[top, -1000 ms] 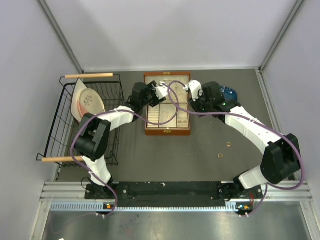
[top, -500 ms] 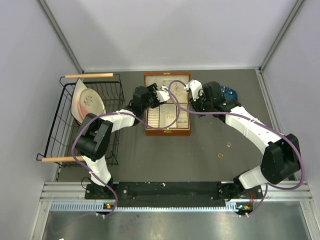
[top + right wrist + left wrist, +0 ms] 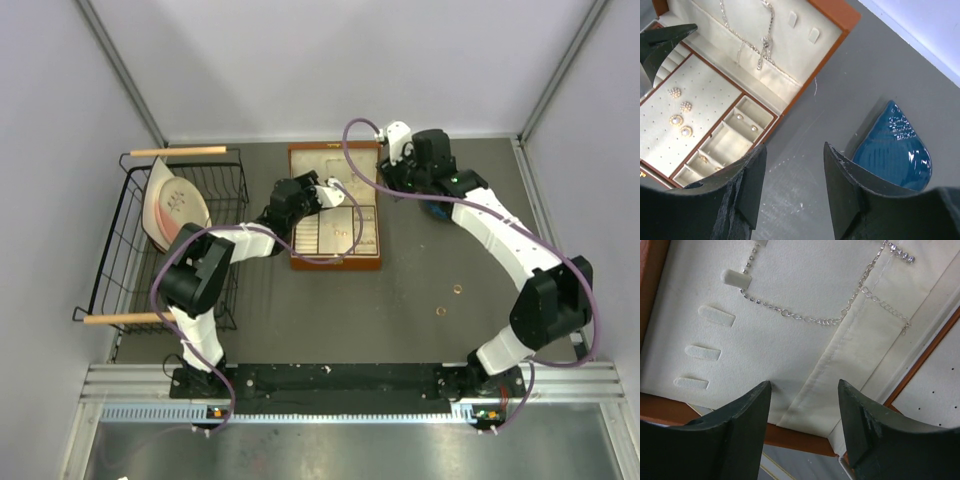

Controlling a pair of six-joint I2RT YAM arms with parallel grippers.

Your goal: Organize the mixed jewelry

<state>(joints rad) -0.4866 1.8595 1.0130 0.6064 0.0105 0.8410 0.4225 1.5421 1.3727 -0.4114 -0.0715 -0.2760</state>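
Note:
The brown wooden box [image 3: 335, 264] stands open, its cream lid lying back. A thin silvery chain necklace [image 3: 805, 319] hangs on the lid lining; it also shows in the right wrist view [image 3: 765, 45]. Two tiny gold rings [image 3: 457, 290] [image 3: 438, 311] lie on the grey table right of the box. My left gripper [image 3: 335, 188] is open and empty, close over the lid lining near the hinge [image 3: 804, 385]. My right gripper [image 3: 400, 182] is open and empty [image 3: 795, 147], above bare table between the box [image 3: 840, 15] and a blue dish.
A blue teardrop dish [image 3: 895, 150] lies right of the box, mostly under my right arm in the top view [image 3: 438, 210]. Pearl earrings [image 3: 680, 107] and small studs [image 3: 745, 122] sit in the box tray. A black wire basket [image 3: 130, 240] with cream plates stands at the left.
My right arm has risen and shifted toward the far wall. My left gripper has barely moved over the box.

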